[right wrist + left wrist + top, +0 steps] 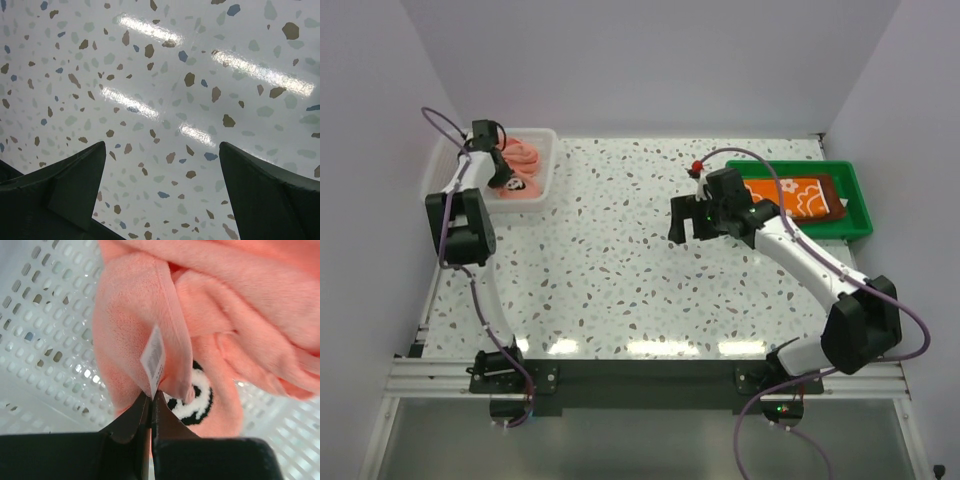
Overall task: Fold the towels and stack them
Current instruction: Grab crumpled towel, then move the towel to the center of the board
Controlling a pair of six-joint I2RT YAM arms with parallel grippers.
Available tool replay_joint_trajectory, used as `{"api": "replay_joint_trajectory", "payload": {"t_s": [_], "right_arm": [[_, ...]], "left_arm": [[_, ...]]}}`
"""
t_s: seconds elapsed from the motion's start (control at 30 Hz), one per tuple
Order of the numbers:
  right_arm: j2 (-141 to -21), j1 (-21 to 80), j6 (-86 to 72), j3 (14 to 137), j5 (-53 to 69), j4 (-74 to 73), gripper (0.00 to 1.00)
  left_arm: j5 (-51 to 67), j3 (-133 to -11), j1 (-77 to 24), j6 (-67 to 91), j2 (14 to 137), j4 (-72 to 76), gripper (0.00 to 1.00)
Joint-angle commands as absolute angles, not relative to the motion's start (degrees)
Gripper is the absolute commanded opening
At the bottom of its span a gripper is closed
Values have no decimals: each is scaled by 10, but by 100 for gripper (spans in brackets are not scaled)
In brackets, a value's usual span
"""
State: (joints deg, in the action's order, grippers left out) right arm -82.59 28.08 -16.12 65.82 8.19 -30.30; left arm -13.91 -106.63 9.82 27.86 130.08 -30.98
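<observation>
Two arms were there, each with one gripper. One white mesh basket [542, 190] lay around the left gripper [151, 396]. At its fingertips was one heap of salmon pink cloth [250, 315]; whether it was one towel or several could not be told. The heap bore one white label [153, 359] and one black-and-white patch [197, 400]. One green tray [855, 200] sat to the right of the right gripper [162, 147], holding one orange flowered towel [790, 193].

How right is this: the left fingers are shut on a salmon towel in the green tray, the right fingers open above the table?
One thing is wrong: the salmon towel lies in the white mesh basket, not the green tray; the left wrist view shows it. The rest holds.
</observation>
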Motion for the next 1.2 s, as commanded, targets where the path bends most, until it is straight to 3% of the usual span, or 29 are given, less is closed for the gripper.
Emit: {"api": "replay_joint_trajectory", "payload": {"t_s": [0.0, 0.4, 0.6, 0.7, 0.83, 0.87, 1.0, 1.17], "right_arm": [[-792, 282, -141, 662, 54, -315, 99], [-714, 282, -118, 703, -11, -344, 99], [-659, 282, -107, 700, -49, -349, 99], [-629, 281, -104, 682, -63, -350, 99], [-599, 281, -98, 662, -90, -353, 99], [-592, 281, -95, 657, -93, -353, 99], [-570, 281, -89, 632, -100, -351, 99], [-590, 281, -77, 620, -54, -350, 98]], "left_arm": [[-97, -1108, 81, 272, 1182, -307, 0], [-3, -1166, -51, 315, 961, -325, 0], [113, -1142, -135, 352, 874, -293, 0], [146, -1058, -198, 368, 810, -242, 0], [154, -840, -292, 387, 706, -173, 2], [154, -798, -341, 391, 661, -157, 5], [159, -598, -454, 421, 558, -83, 45], [72, -453, -543, 428, 494, -142, 64]]}}
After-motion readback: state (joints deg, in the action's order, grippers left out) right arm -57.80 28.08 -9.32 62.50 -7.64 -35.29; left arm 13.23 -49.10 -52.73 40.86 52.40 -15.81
